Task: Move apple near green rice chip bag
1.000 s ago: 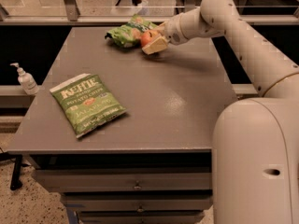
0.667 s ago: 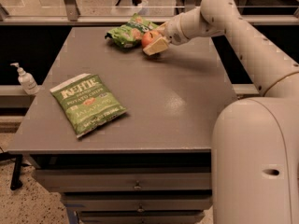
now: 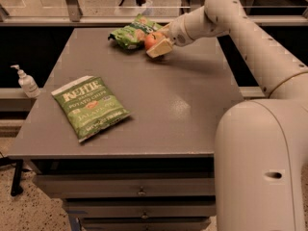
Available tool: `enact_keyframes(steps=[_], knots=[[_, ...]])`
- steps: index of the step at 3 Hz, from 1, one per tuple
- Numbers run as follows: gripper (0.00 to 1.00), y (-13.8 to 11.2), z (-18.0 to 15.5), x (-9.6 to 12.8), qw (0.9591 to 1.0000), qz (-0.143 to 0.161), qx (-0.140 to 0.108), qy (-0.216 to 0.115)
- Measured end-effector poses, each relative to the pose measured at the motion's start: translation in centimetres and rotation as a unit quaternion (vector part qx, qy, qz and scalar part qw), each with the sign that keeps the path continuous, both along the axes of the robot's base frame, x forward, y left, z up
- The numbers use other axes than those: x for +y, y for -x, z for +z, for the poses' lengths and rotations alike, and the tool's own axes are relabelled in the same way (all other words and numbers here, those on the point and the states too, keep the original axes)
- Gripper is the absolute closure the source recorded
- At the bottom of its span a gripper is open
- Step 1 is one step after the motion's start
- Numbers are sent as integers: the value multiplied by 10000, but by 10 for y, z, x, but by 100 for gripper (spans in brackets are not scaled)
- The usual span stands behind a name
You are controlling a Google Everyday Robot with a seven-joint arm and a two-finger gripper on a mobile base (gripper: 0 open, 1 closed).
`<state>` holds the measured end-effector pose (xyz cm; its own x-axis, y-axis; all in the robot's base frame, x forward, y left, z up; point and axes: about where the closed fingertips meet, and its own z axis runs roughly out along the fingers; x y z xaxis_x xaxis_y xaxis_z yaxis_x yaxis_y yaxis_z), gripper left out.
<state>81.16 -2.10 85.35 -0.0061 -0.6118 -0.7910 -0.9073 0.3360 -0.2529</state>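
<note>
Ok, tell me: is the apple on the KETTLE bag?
No, the apple is beside the green rice chip bag, well apart from the KETTLE bag, with the hand at the apple.

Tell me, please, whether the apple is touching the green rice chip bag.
Cannot tell. In the camera view the apple, at the gripper, overlaps the right edge of the bag; neither contact nor gap shows plainly.

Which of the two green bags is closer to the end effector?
The small, wrinkly light-green snack bag at the far edge, right beside the end effector and round red-orange apple; the larger flat dark-green KETTLE bag lies near-left.
</note>
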Motion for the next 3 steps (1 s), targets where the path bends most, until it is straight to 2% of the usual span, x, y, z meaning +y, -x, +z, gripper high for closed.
enact_keyframes(steps=[3], knots=[[13, 1, -1, 6, 9999, 109, 76, 38]])
